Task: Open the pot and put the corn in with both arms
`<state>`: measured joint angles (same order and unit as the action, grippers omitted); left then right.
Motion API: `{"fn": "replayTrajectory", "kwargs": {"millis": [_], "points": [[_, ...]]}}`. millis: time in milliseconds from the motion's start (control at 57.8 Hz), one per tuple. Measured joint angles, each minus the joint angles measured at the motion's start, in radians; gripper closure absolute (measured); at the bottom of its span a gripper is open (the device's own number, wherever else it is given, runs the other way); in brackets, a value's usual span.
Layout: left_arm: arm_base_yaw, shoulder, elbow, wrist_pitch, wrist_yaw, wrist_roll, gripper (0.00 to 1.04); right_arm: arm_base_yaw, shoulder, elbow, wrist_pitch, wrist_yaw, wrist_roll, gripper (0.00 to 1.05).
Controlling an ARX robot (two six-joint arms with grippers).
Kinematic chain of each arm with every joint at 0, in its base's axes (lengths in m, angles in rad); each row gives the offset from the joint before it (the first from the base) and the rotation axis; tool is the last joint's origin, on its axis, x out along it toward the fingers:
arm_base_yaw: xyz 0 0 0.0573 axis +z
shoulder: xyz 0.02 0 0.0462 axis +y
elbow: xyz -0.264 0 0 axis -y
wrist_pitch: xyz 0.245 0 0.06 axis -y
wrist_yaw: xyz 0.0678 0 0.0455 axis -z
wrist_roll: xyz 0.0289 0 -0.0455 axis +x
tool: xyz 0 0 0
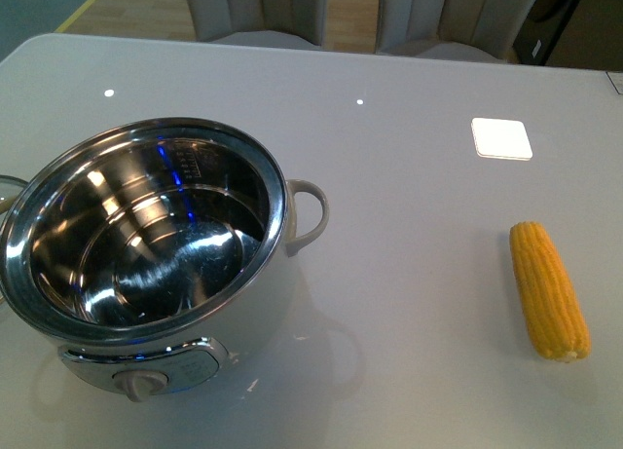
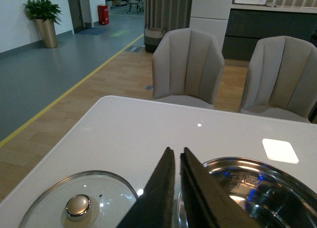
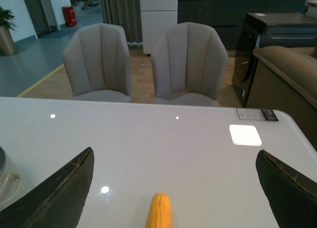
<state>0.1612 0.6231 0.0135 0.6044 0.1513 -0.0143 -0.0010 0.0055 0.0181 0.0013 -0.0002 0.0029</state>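
The pot [image 1: 146,244] stands open at the left of the white table, its shiny steel inside empty, knob panel at the front. Its glass lid [image 2: 79,205] with a steel knob lies flat on the table beside the pot [image 2: 247,188], seen in the left wrist view. My left gripper [image 2: 177,150] is shut and empty, above the gap between lid and pot. The yellow corn [image 1: 549,289] lies on the table at the right. My right gripper [image 3: 176,156] is wide open above the corn [image 3: 159,210], its tip between the fingers. Neither arm shows in the front view.
Two grey chairs [image 3: 143,65] stand behind the table's far edge. A bright square reflection [image 1: 502,138] sits on the table at the back right. A small label [image 3: 256,114] lies near the far right corner. The pot's white loop handle [image 1: 307,215] points toward the corn.
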Motion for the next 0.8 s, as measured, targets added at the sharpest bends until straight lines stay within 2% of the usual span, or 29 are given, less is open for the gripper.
{"fn": "replayTrajectory", "kwargs": {"millis": [156, 225, 312, 796], "points": [[-0.042, -0.106, 0.000, -0.095, -0.037, 0.003, 1.01, 0.000, 0.000, 0.000, 0.000, 0.000, 0.000, 0.09], [-0.101, -0.152, -0.001, -0.140, -0.126, 0.003, 1.01, 0.000, 0.000, 0.000, 0.000, 0.000, 0.000, 0.09], [-0.153, -0.204, -0.001, -0.188, -0.142, 0.005, 1.01, 0.000, 0.000, 0.000, 0.000, 0.000, 0.000, 0.09], [-0.159, -0.412, -0.001, -0.393, -0.152, 0.004, 1.01, 0.000, 0.000, 0.000, 0.000, 0.000, 0.000, 0.09]]}}
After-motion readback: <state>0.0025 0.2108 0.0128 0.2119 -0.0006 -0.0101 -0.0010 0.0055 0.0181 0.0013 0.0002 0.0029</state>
